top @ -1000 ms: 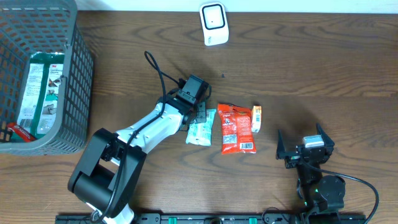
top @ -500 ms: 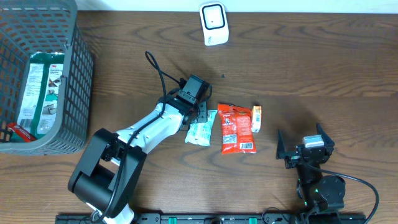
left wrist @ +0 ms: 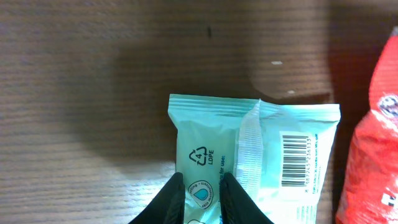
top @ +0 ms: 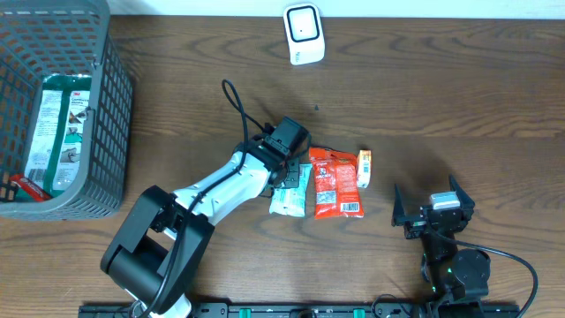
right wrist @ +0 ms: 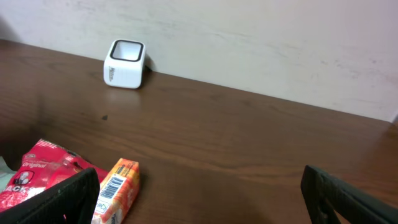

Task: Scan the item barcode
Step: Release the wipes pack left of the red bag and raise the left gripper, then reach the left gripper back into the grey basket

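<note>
Nearest the robot's base, the right gripper (top: 426, 201) is seen parked with its jaws spread wide and nothing between them, well apart from the goods. Further out, the left gripper (left wrist: 200, 186) is narrowed onto the far end of the pale teal wipes packet (left wrist: 258, 155), which is pinched there and lies with its long axis running away from the fingers, toward the near side of the table (top: 441, 97). The barcode (left wrist: 295, 160) is carried on the packet's upward face, on the side next to the red snack bag (top: 335, 183), whose edge lies just beside the packet; a small orange box (top: 364, 168) lies against the bag's other side. The white barcode scanner (top: 303, 34) stands at the far edge, almost straight beyond the held packet, so the left arm is judged the nearer one. Bare wood is left open between packet and scanner, and the wire basket (top: 115, 106) is kept well off to the left.
</note>
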Available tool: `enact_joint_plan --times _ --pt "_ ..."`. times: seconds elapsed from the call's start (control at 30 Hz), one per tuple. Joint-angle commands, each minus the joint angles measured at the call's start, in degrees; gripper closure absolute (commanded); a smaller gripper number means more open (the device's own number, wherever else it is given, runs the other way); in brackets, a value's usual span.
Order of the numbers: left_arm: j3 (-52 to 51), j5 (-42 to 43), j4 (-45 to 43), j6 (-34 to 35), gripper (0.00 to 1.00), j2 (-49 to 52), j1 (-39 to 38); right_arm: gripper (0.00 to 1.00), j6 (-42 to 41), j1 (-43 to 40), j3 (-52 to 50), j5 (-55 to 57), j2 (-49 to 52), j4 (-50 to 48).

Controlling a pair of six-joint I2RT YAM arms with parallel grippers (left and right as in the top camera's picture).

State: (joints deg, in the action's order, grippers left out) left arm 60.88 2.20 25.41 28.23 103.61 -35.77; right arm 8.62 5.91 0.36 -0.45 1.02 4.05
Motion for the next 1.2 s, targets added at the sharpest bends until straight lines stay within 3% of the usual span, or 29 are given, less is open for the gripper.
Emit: enact_joint_plan --times 0.0,0.33,0.5,0.6,0.63,0.7,0.8,0.93,1.17 --pt "-0.8 0.2 1.2 -0.5 0.78 0.5 -1.2 0.01 0.7 0.2 0.0 -0.3 -0.3 0.2" --pt "0.8 0.1 2.4 -0.6 0.77 -0.1 -1.2 0.01 0.7 0.2 0.0 -0.3 -0.3 0.2" --pt "3.6 -0.3 4.1 -1.0 0.64 -3.3 0.1 0.01 0.7 0.2 0.0 -0.3 -0.3 0.2" --pt "7.0 -0.3 8.1 -2.0 0.49 -5.8 2.3 0.01 0.7 0.2 0.0 -0.3 -0.3 0.2" --pt "10.8 -0.3 12.7 -3.0 0.37 -7.6 4.5 0.01 0.7 0.2 0.0 -0.3 -0.3 0.2" --pt "16.0 -0.3 18.1 -4.0 0.29 -9.4 7.1 0.01 0.7 0.2 0.0 -0.3 -0.3 0.2" --pt "30.8 -0.3 29.0 -8.3 0.26 -12.3 15.0 0.01 0.7 0.2 0.0 -0.3 -0.3 0.2" --pt "40.3 -1.3 32.5 -8.5 0.24 -13.4 23.0 0.01 0.7 0.2 0.0 -0.3 -0.3 0.2" --pt "45.3 -1.7 32.7 -8.5 0.23 -14.0 38.5 0.01 0.7 0.2 0.0 -0.3 -0.3 0.2"
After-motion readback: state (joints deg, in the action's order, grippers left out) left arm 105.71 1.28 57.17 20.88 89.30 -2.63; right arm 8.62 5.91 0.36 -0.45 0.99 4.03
